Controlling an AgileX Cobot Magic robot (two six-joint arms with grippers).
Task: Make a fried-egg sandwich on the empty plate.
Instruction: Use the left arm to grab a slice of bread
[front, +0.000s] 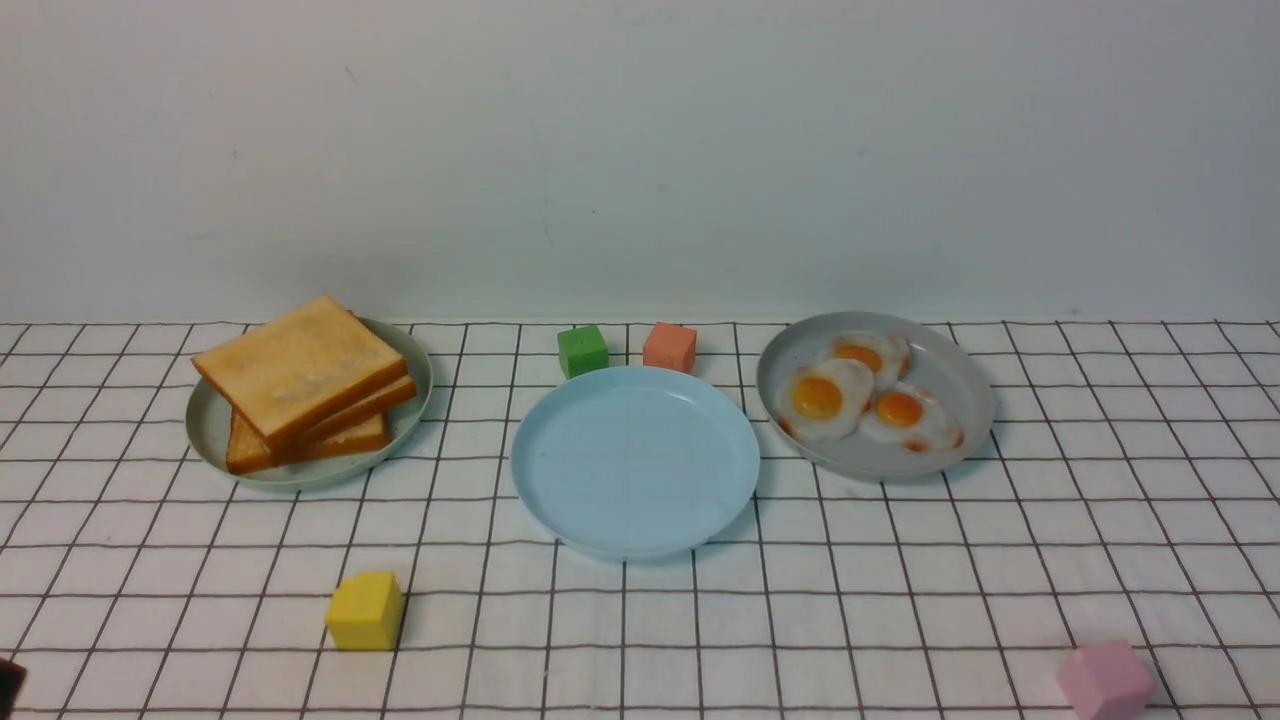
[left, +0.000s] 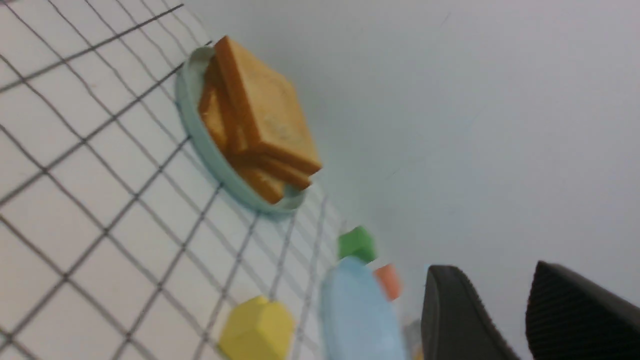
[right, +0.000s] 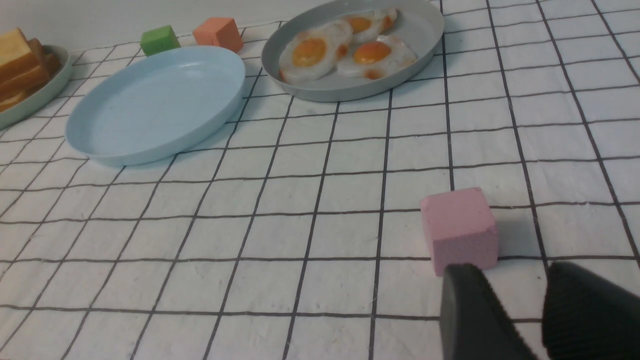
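toast (front: 300, 372) fills green plate (front: 205, 425), eggs (front: 820, 398) grey plate (front: 955, 390), flanking blue plate (front: 635, 460).

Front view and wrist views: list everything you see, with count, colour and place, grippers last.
light blue plate: one, light blue, centre, empty
pale green plate: one, pale green, left of it
toast slices: three, golden-brown, stacked on the pale green plate
grey plate: one, grey, right of the blue plate
fried eggs: three, white with orange yolks, on the grey plate
green cube: one, green, behind the blue plate
orange cube: one, orange, right of the green cube
yellow cube: one, yellow, front left
pink cube: one, pink, front right
tablecloth: one, white with dark grid, under everything
left gripper: one, black, open, empty
right gripper: one, black, open, empty, by the pink cube
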